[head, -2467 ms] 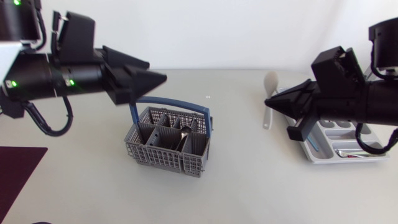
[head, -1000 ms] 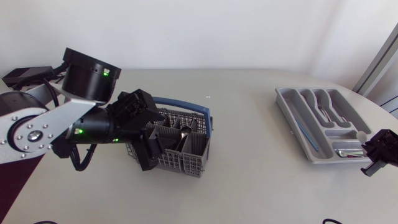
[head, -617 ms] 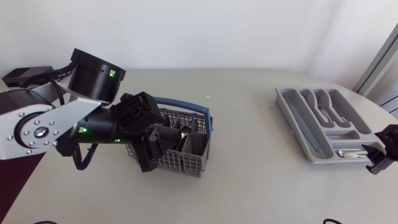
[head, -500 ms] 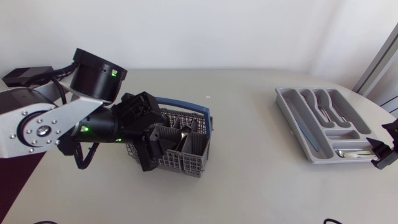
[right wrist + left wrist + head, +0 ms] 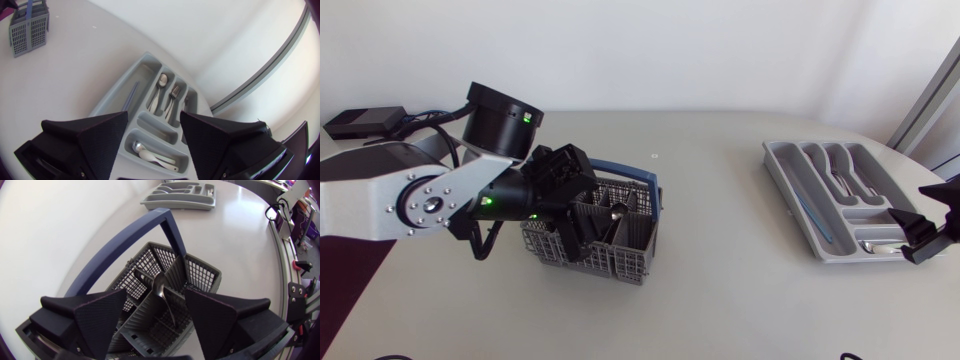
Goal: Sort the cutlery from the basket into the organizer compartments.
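The grey mesh basket [image 5: 612,262] with a blue handle [image 5: 620,170] stands left of the table's middle. My left gripper [image 5: 586,222] hangs open just above it. In the left wrist view its fingers [image 5: 102,317] straddle the basket's inner cells [image 5: 150,325], where a metal spoon [image 5: 162,287] stands upright. The grey organizer [image 5: 788,195] lies at the right. My right gripper [image 5: 926,238] is open beside its near right end. In the right wrist view the organizer [image 5: 111,99] holds a spoon [image 5: 160,87], a fork [image 5: 172,97], a blue piece [image 5: 130,95] and a white spoon [image 5: 150,154].
A black box [image 5: 360,122] sits at the table's far left edge, and a dark red mat [image 5: 345,290] lies at the front left. Bare table [image 5: 720,260] stretches between basket and organizer.
My right gripper has opened and backed off to the organizer's right end; the white spoon it carried lies in the organizer. My left arm has dropped onto the basket and shifted slightly right.
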